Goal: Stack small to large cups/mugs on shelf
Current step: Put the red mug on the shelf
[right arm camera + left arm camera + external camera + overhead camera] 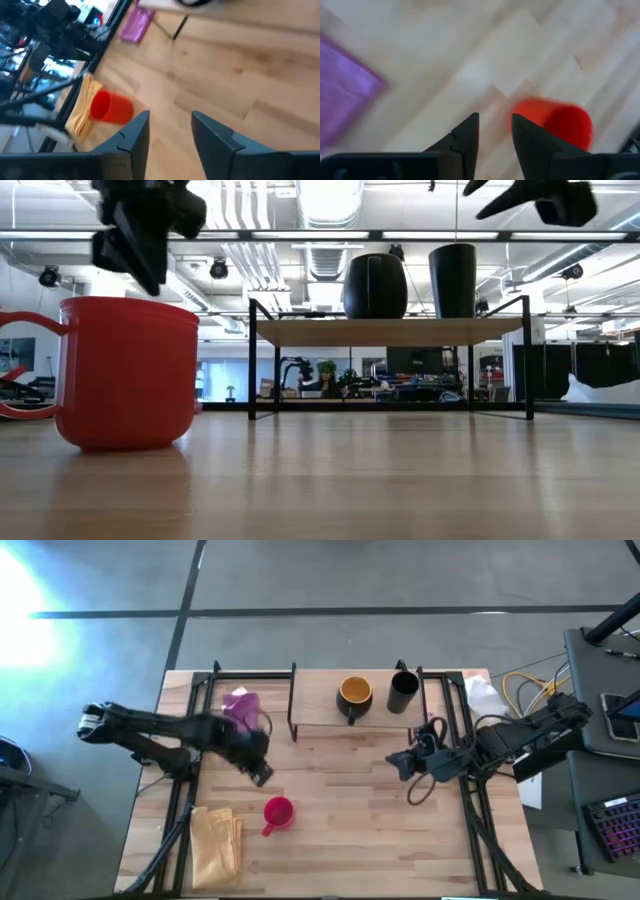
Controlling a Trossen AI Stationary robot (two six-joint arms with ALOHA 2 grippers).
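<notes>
A red mug [278, 811] with a handle stands upright on the tabletop, and also shows in the low view [128, 370]. My left gripper [261, 775] hovers open just left and far of it, above it in the low view [138, 250]; its wrist view shows the mug [559, 122] beyond the open fingers [495, 132]. A dark mug with an orange inside [354, 694] and a taller black cup [403, 692] stand on the light-wood shelf [320, 705]. My right gripper [399, 763] is open and empty, in front of the shelf's right end.
A purple cloth [241, 706] lies left of the shelf. A yellow cloth [216, 840] lies at the near left, beside the red mug. Black frame rails [190, 770] run along both table sides. Bare wood lies between the red mug and the shelf.
</notes>
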